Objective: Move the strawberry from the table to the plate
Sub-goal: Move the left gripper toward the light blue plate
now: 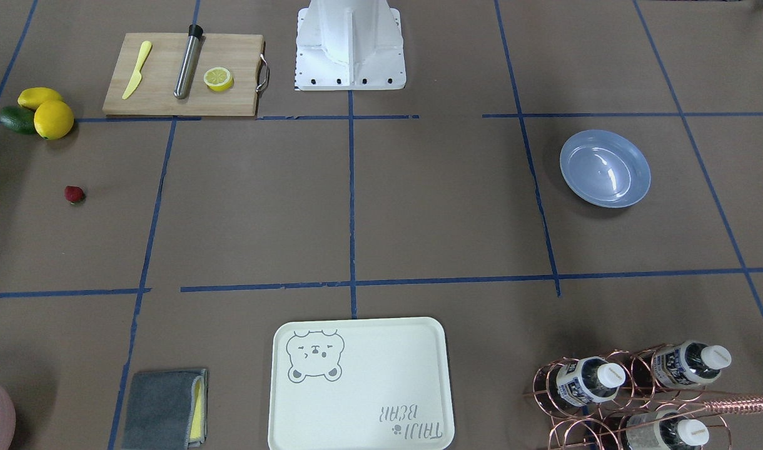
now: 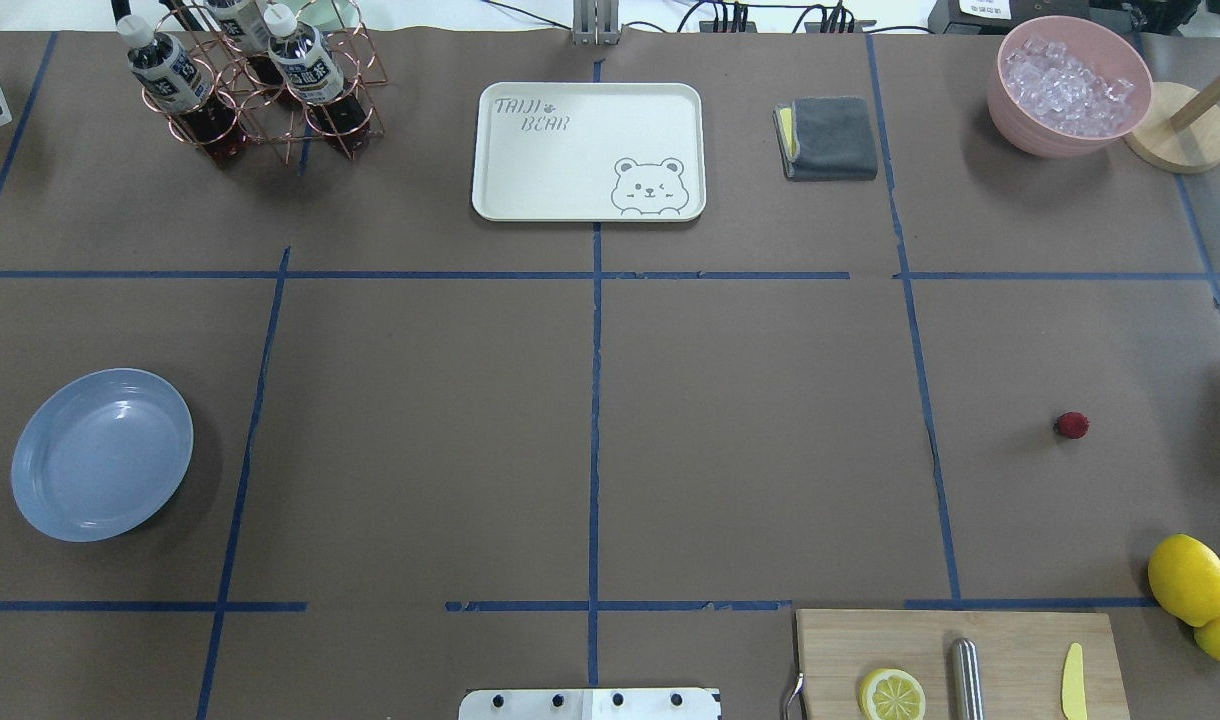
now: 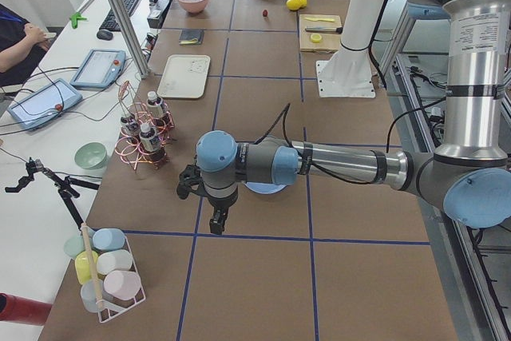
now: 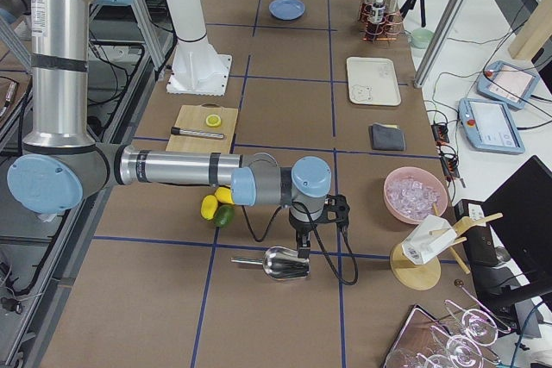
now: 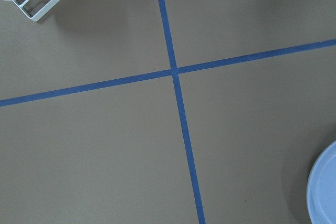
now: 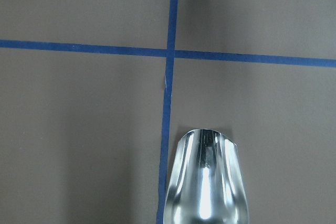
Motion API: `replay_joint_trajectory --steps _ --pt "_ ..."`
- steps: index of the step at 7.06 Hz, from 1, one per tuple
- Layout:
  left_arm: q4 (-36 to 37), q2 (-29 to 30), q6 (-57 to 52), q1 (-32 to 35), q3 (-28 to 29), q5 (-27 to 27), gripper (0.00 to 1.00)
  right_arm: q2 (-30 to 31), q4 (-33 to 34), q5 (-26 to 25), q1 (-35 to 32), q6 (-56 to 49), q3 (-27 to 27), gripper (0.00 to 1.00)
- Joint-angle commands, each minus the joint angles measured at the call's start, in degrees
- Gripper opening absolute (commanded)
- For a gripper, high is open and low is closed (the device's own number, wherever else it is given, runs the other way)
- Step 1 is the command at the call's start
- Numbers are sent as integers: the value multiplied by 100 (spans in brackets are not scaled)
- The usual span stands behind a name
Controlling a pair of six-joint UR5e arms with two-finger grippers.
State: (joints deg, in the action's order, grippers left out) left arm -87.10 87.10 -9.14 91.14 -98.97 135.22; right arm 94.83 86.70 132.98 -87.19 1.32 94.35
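Observation:
The strawberry (image 1: 74, 194) (image 2: 1071, 425) (image 3: 264, 13) lies alone on the table (image 2: 750, 430), on the robot's right side, a little beyond the lemons. The light-blue plate (image 1: 605, 169) (image 2: 102, 454) (image 4: 286, 9) sits empty on the left side; its edge shows in the left wrist view (image 5: 325, 192). My left gripper (image 3: 214, 227) hangs beside the plate, over the table. My right gripper (image 4: 303, 252) hovers over a metal scoop (image 4: 280, 263) (image 6: 207, 182), past the lemons. Each gripper shows only in a side view, so I cannot tell whether it is open or shut.
A cutting board (image 2: 960, 660) with a lemon half, a metal rod and a yellow knife sits near the robot's base. Lemons (image 2: 1187, 578) and an avocado lie at the right edge. Along the far side stand a bear tray (image 2: 588, 150), a grey cloth (image 2: 830, 137), an ice bowl (image 2: 1068, 85) and a bottle rack (image 2: 255, 85).

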Motion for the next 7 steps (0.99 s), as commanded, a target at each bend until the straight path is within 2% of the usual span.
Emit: replay_joint_trajectory --steps 1,4,5,6,7 --pt "0 0 -9 0 -17 4 100 0 -4 0 0 0 -4 100" --pt "-78 -9 -17 0 -228 -40 100 -288 -31 -9 52 44 57 100" --pt "-540 -26 0 -17 -228 -310 100 -395 -214 -17 218 79 57 100" --pt "-1206 -26 -9 -26 -176 -312 100 -491 -520 -70 446 70 58 100" --pt "-1822 -61 -9 -35 -132 -313 100 -423 -1176 -27 588 105 40 100"
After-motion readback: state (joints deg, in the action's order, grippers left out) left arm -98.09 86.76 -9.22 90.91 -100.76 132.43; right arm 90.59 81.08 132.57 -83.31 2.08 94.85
